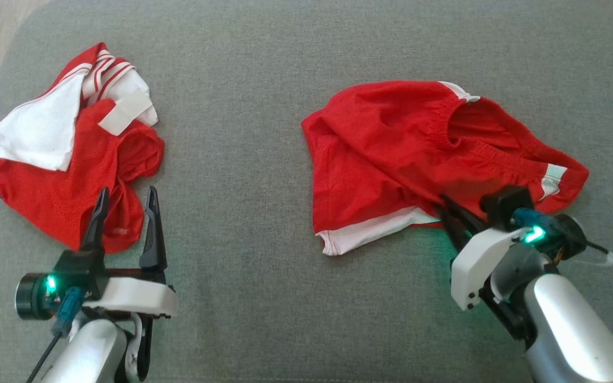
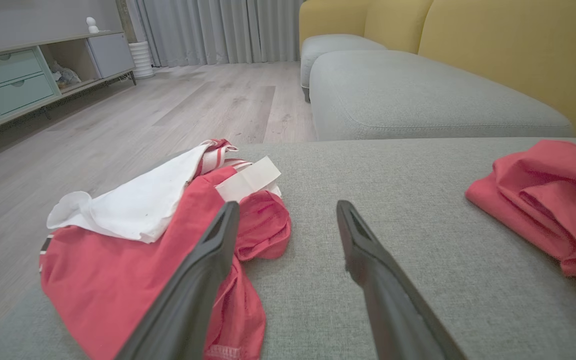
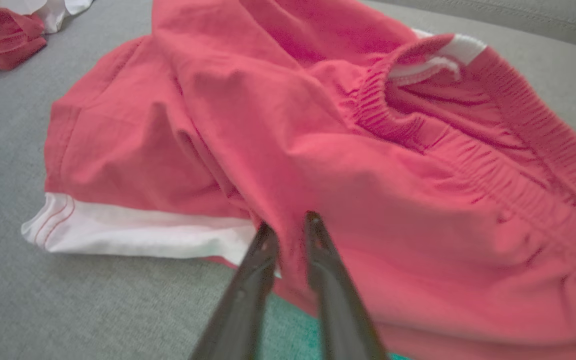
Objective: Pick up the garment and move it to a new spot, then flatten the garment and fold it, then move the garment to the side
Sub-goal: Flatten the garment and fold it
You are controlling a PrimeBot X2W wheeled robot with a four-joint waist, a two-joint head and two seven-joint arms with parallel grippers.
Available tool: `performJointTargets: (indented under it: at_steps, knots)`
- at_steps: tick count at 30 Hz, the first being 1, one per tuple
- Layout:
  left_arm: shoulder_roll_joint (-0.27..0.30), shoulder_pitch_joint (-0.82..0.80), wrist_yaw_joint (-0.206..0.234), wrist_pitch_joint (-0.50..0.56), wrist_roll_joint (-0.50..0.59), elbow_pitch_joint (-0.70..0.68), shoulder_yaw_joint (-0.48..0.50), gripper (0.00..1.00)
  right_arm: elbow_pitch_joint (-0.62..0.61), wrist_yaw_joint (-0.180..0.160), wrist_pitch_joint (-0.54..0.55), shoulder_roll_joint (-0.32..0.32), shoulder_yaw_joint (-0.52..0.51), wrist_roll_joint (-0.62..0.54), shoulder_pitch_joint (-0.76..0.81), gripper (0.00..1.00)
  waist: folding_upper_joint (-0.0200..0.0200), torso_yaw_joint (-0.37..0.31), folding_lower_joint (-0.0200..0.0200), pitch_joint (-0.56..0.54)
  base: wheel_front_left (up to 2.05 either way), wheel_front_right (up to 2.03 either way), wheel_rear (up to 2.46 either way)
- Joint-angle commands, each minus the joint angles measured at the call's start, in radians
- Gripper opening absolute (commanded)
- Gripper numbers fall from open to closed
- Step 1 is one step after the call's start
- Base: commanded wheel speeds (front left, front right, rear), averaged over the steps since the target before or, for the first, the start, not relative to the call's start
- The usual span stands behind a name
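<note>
1. Head view: the red shorts (image 1: 391, 154) lay crumpled on the grey cushion (image 1: 253, 298). The right gripper (image 1: 445, 201) was at the shorts' near edge, right beside their white band (image 1: 370, 231), fingertips tucked into the red cloth. Well apart from the shorts, off to their left, sat a bunched red-and-white shirt (image 1: 72, 175). The left gripper (image 1: 128, 189) hung at that shirt's near corner, fingers spread wide, holding nothing.
2. Left wrist view: the spread fingers pointed past the shirt, one over its red cloth and the other over bare cushion. The shorts were well off to the side.
3. Right wrist view: the two fingers were nearly together, pinching a fold of the shorts' hem just beside the white band. The elastic waistband (image 3: 493, 175) gaped open on the shorts' far side.
</note>
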Motion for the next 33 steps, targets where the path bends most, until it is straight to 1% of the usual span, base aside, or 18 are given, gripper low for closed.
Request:
performJointTargets:
  at_steps: [1, 5, 9, 13, 18, 26, 27, 28, 29, 33]
  knots:
    - [0.02, -0.05, -0.005, -0.011, -0.006, -0.017, 0.039, 1.0, -0.034, 0.007, -0.016, -0.004, 0.007, 0.005, -0.032, 0.0, 0.0, 0.0, 0.0, 0.0, 0.0, 0.0, 0.0]
    - [0.015, -0.058, -0.01, -0.02, -0.008, 0.001, 0.039, 1.0, -0.063, 0.007, -0.056, 0.006, -0.022, 0.009, -0.038, 0.0, 0.0, -0.004, 0.0, 0.001, 0.0, 0.0, 0.0]
    - [0.013, -0.065, -0.013, -0.026, -0.007, 0.01, 0.037, 1.0, -0.09, 0.007, -0.072, 0.018, -0.05, 0.014, -0.058, 0.0, 0.0, -0.009, 0.0, 0.001, 0.0, 0.0, 0.0]
    - [0.012, -0.077, -0.014, -0.028, -0.006, 0.01, 0.035, 1.0, -0.075, 0.007, -0.076, 0.035, -0.079, 0.02, -0.114, 0.0, 0.0, -0.01, 0.0, 0.011, 0.0, 0.0, 0.0]
    - [0.006, -0.099, -0.02, -0.029, -0.001, 0.014, 0.024, 1.0, 0.002, 0.007, -0.098, 0.057, -0.098, 0.031, -0.217, 0.0, 0.0, 0.004, 0.0, 0.03, 0.0, 0.0, 0.0]
    - [-0.012, -0.126, -0.033, -0.037, 0.004, 0.037, 0.006, 1.0, 0.211, 0.007, -0.168, 0.075, -0.109, 0.06, -0.357, 0.0, 0.0, 0.036, 0.0, 0.052, 0.0, 0.0, 0.0]
    - [-0.014, -0.128, -0.034, -0.038, 0.004, 0.041, 0.005, 1.0, 0.239, 0.007, -0.177, 0.077, -0.109, 0.061, -0.368, 0.09, 0.0, 0.038, 0.0, 0.053, 0.0, 0.0, 0.0]
    - [-0.015, -0.129, -0.036, -0.04, 0.003, 0.045, 0.006, 1.0, 0.265, 0.007, -0.186, 0.08, -0.109, 0.065, -0.376, 0.43, 0.0, 0.039, 0.0, 0.053, 0.0, 0.0, 0.0]
    - [-0.016, -0.13, -0.037, -0.042, 0.002, 0.049, 0.006, 1.0, 0.288, 0.007, -0.196, 0.084, -0.107, 0.071, -0.382, 1.0, 0.0, 0.039, 0.0, 0.054, 0.0, 0.0, 0.0]
    - [-0.019, -0.131, -0.04, -0.048, 0.001, 0.063, 0.009, 1.0, 0.352, 0.007, -0.246, 0.089, -0.099, 0.08, -0.386, 1.0, 0.0, 0.035, 0.0, 0.048, 0.0, 0.0, 0.0]
